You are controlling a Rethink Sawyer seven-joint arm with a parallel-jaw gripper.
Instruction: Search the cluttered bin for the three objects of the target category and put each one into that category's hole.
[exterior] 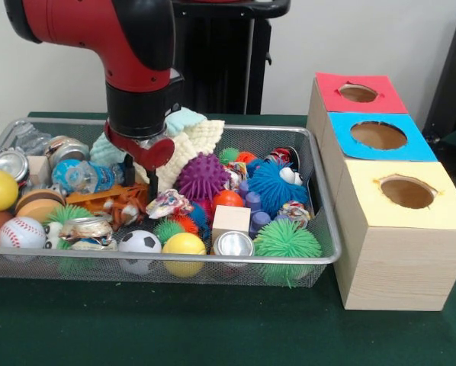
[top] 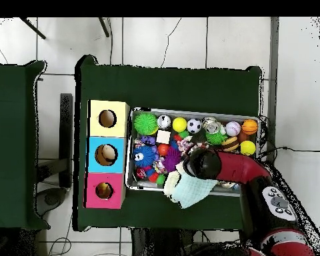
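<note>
Two dark fingers (exterior: 140, 174) of your gripper (exterior: 140, 177) hang spread over the orange clutter in the bin (exterior: 319, 263), so descend straight and pinch one item only.

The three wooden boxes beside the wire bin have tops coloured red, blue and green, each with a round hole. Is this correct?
Not quite. The front view shows the three wooden boxes topped red, blue and yellow, not green. Each top does have a round hole, and the boxes do stand beside the wire mesh bin.
</note>
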